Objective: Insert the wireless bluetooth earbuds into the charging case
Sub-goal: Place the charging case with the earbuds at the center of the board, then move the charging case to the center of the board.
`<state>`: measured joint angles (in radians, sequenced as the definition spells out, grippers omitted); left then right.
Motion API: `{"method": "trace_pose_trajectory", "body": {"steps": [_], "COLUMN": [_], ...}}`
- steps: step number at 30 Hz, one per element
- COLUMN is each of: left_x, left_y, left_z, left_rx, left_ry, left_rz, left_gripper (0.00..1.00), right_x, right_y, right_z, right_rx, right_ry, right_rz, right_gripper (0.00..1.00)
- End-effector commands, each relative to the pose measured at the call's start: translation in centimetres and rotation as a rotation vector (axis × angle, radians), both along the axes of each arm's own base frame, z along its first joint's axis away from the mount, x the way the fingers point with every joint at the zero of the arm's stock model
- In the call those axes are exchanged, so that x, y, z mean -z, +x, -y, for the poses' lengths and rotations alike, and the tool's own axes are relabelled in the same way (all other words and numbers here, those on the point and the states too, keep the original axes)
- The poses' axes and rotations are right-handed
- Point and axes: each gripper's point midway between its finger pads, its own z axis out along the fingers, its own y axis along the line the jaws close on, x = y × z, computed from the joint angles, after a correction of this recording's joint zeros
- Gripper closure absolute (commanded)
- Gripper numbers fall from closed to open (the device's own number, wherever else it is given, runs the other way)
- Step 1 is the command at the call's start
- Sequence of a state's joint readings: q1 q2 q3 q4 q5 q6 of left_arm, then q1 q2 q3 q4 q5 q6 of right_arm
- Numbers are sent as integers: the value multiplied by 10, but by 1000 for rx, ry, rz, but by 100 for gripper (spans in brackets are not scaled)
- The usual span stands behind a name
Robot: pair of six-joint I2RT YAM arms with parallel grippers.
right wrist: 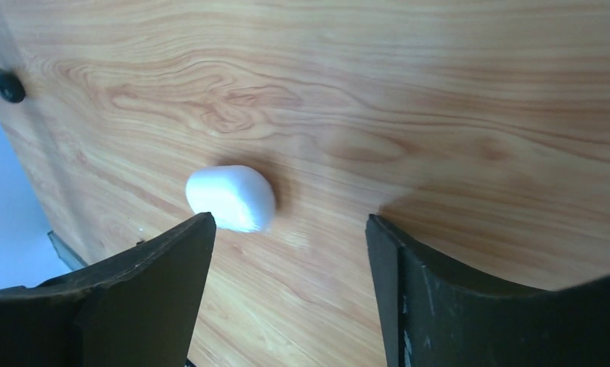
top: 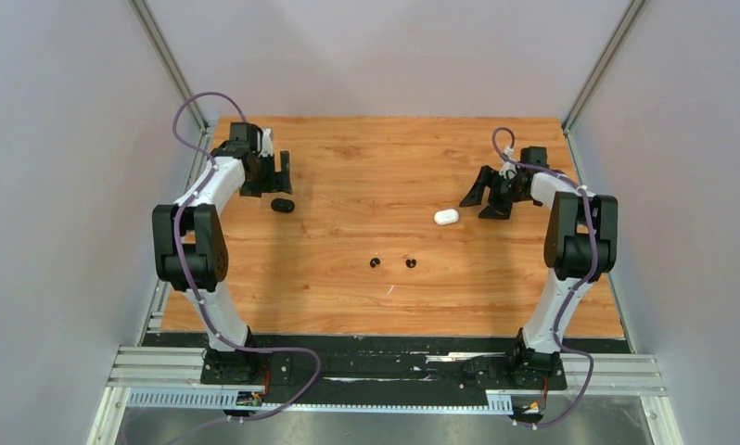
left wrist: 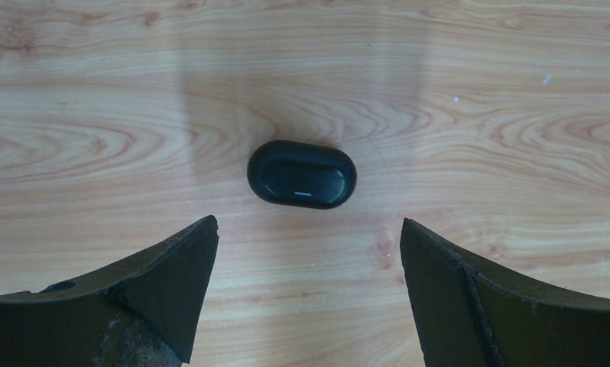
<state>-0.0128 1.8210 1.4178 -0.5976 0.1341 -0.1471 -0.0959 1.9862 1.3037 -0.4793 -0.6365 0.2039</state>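
Wood-grain table, grey walls, black case, white case

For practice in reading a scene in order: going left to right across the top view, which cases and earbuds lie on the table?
In order: black case → first black earbud → second black earbud → white case.

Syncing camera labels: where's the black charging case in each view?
Top external: black charging case in the upper left of the picture, beside the left gripper.
Left wrist: centre frame, just beyond the open gripper.
Right wrist: not in it.
Shared landmark: the left gripper, next to it in both.
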Motion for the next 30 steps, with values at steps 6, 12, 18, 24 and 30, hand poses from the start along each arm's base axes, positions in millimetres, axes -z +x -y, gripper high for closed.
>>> {"method": "trace_pose_trajectory", "body": {"steps": [6,12,18,24,30], "left_x": [15,33,42,42,38], "left_y": [23,33,35,20,7], "left_z": [-7,-4,7,28,45], "left_rx": [-63,-78,-36,-22,2], "left_ry": [1,-22,-74,-197,-258], "left_rz": [-35,-68,-87,-111,-113], "left_gripper": [13,21,22,31,32], "right_x": [-59,-69,-70,-67,-66], "right_y": [-2,-16,-19,-13,-6], "right_z": [39,31,28,28,26], "right_rx": [57,55,53,52,54], "right_ry": [-76,-43,-26,-15,3], "right_rz": [151,158,155,152,150], "right_gripper": [25,25,25,25,25]}}
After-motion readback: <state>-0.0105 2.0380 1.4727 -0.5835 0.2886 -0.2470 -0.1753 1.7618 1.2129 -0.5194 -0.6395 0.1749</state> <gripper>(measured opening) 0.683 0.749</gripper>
